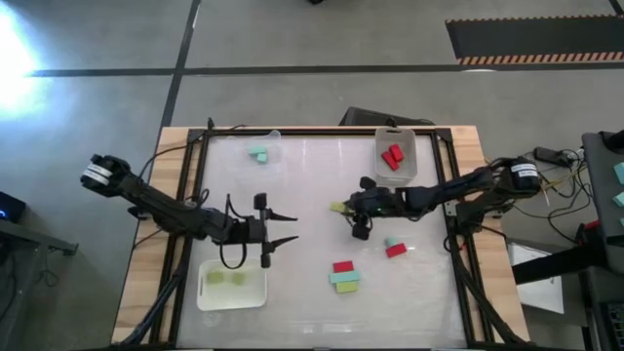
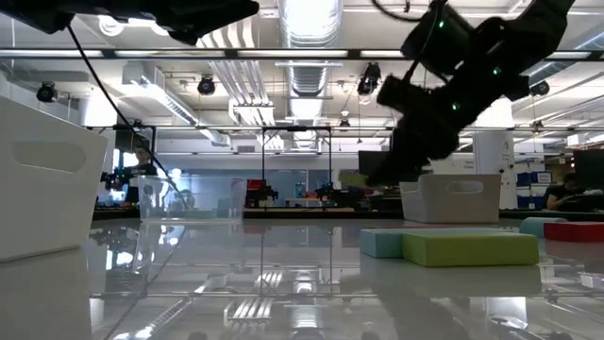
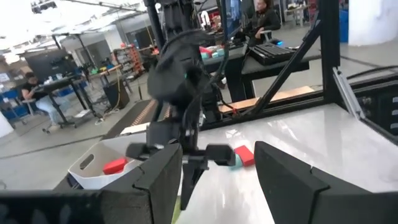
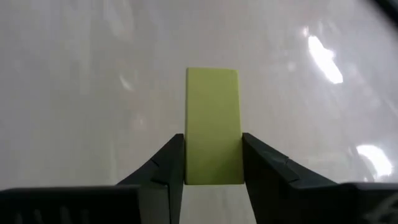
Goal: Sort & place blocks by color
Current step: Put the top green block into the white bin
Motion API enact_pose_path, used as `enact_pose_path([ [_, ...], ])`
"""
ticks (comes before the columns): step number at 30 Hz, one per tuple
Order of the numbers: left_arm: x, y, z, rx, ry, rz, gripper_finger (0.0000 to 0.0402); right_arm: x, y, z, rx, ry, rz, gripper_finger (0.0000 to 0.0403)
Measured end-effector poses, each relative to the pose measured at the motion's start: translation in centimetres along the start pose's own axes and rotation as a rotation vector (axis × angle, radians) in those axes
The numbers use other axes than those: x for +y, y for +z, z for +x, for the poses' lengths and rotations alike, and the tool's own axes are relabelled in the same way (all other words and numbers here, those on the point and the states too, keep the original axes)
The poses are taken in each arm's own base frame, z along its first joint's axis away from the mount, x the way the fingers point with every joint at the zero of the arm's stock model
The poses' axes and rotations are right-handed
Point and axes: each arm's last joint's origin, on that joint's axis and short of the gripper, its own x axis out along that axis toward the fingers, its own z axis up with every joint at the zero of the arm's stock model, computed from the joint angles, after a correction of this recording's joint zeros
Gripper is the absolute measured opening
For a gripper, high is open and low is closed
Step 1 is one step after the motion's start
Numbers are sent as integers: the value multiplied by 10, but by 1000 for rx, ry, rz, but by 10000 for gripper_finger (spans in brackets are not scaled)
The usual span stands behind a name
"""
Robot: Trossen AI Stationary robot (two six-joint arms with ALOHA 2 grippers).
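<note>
Right gripper is pinching a yellow-green block by its long sides, so the block's long axis sticks straight out ahead of the fingers, held just above the glossy white table near the middle. The tray with the other yellow-green pieces sits well off toward the left arm, whose left gripper hangs spread open beside it. Looks like a long carry or a handoff, with open tabletop in between.

My dark right tool frames a yellow-green block; at five o'clock lie red and teal blocks on the glossy white counter.
</note>
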Motion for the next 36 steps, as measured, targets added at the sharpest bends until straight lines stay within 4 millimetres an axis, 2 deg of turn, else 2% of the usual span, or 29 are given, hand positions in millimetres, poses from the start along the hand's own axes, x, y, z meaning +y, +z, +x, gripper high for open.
enact_pose_path([
  [10,3,-7,13,-48,52,-48,185,22,43,-23,-575,203,-49,116],
  [15,3,-14,22,-74,77,-61,185,26,52,-24,-752,276,-58,116],
  [23,4,-20,33,-166,122,-106,185,27,53,-18,-796,269,-71,116],
  [31,4,-26,58,-173,160,-110,185,27,54,-18,-806,271,-80,116],
  [36,3,-22,70,-192,172,-116,185,28,54,-18,-809,290,-100,116],
])
